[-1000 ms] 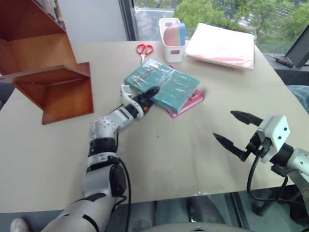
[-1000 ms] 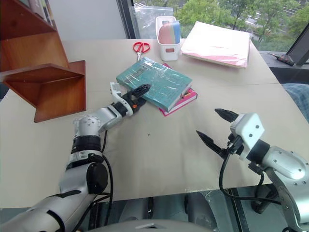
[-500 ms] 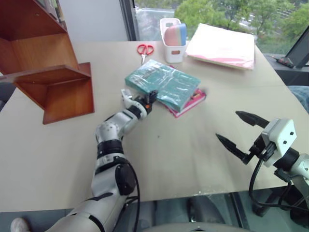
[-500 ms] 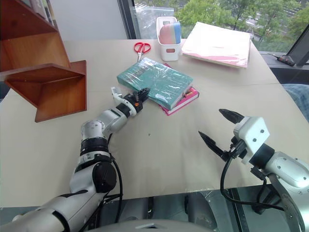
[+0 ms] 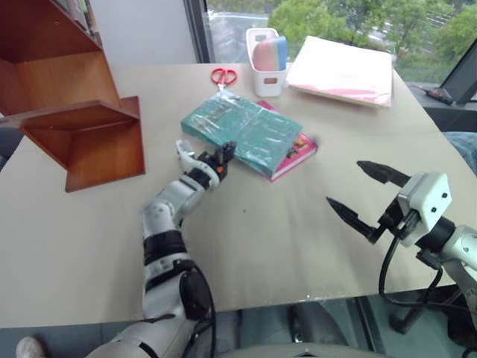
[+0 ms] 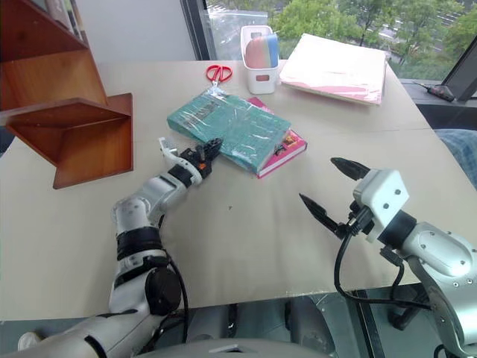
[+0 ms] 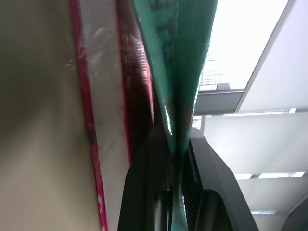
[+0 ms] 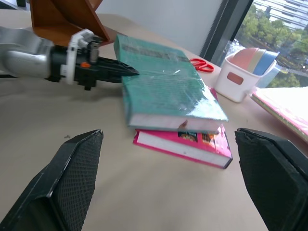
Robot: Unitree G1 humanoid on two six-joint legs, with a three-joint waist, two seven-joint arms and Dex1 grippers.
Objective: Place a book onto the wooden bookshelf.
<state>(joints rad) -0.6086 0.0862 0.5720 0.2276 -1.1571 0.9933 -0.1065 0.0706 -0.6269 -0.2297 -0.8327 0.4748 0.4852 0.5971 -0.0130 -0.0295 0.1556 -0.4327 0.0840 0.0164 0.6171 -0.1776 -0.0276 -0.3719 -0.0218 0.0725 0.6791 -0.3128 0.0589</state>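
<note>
Right gripper [image 5: 356, 189]: nearest the camera, above the bare table [image 5: 283, 239] at its near right; two black fingers spread wide, nothing between them; pointing across the table toward the books

Left gripper [image 6: 211, 148]: beyond and to the left of the right gripper, arm stretched forward over the table; fingers pinched together on the near left edge of the book [image 6: 227, 127]. In the left wrist view the teal cover edge runs down between the two dark fingers [image 7: 144, 192], gripped on both sides

Book: teal-green, thick, glossy wrap; extends away from the left gripper's tips, lying askew on the pink book [image 6: 282, 145]. In the right wrist view its gripped edge sits higher than the far edge, which rests on the pink book

Pink book: thinner, flat on the table, under the teal book and just past it on the side away from the left gripper

Wooden bookshelf [image 5: 82, 127]: reddish-brown, to the left of the left gripper, well apart from the book; its lower board and angled side panel rest on the table

Red-handled scissors [image 5: 223, 77]: beyond the books, flat on the table

White bin [image 5: 264, 60]: just right of the scissors, holding coloured items

Pale pink stack [image 5: 341, 71]: far right corner, beside the bin, near the window
</note>
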